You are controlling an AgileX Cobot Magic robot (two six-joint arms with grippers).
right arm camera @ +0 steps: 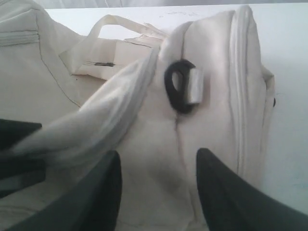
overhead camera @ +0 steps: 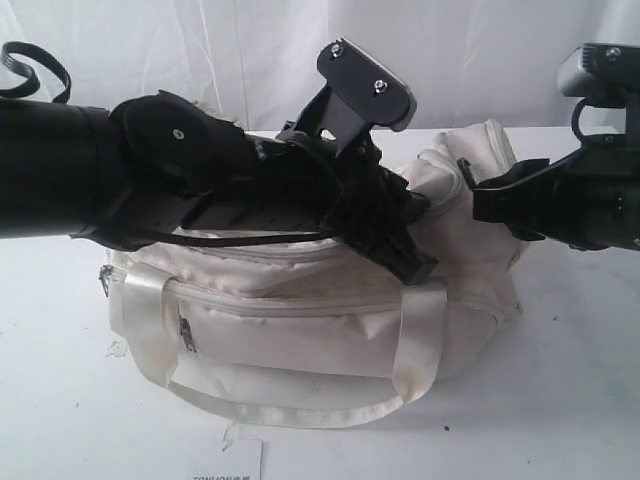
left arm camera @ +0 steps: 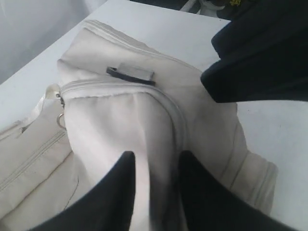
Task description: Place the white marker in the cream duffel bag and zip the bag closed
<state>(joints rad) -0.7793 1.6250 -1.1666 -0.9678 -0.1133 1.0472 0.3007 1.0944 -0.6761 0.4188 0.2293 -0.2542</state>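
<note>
Left claw (left arm camera: 156, 156) is partly open; right claw (right arm camera: 158, 154) is half open, and I cannot tell if it holds anything. Floppy cream duffel bag (overhead camera: 300, 340) cloth could jam the zipper (left arm camera: 174, 108).

The left arm (overhead camera: 120, 175) reaches level across from the left edge. Its wrist bends past the middle, so the left gripper (left arm camera: 154, 161) points nearly level, its fingers (left arm camera: 120, 192) apart with a clear gap between them. The right arm (overhead camera: 590, 205) comes in level from the right edge. The right gripper (right arm camera: 156, 156) has its fingers (right arm camera: 226, 192) half open.
</note>
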